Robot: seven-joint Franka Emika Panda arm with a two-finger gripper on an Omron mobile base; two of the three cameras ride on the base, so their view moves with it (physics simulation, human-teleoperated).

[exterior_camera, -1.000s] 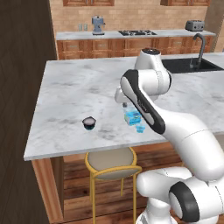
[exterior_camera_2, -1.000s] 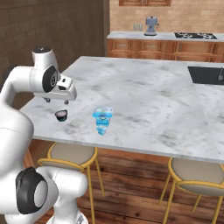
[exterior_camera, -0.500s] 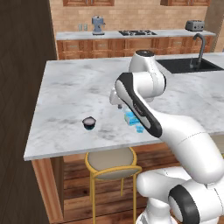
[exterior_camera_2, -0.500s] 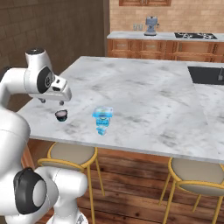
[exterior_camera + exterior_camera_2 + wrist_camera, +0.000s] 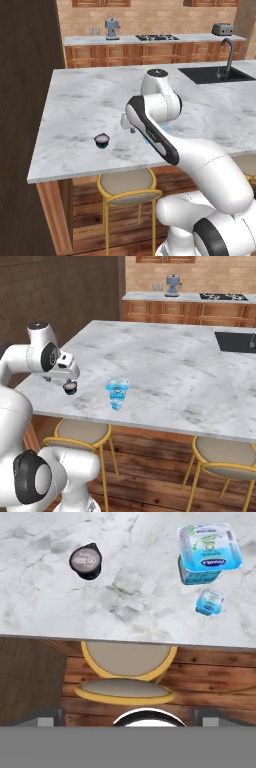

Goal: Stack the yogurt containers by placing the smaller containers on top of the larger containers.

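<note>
swinging left since the earlier frame, the end effector (image 5: pixel 69 378) hangs released between the dark cup (image 5: pixel 86 560) and the blue tub. it probably needs centring before descending toward the bench (image 5: pixel 80 105).

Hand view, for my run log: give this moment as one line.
gripper: open, empty | dark cup: on counter, apart | tub: on counter | tiny cup: beside tub | stacked: none

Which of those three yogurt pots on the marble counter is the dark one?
The small round, nearly black cup with a pale lid, standing apart from the two light-blue pots: the squarish tub and tiny cup.
</note>
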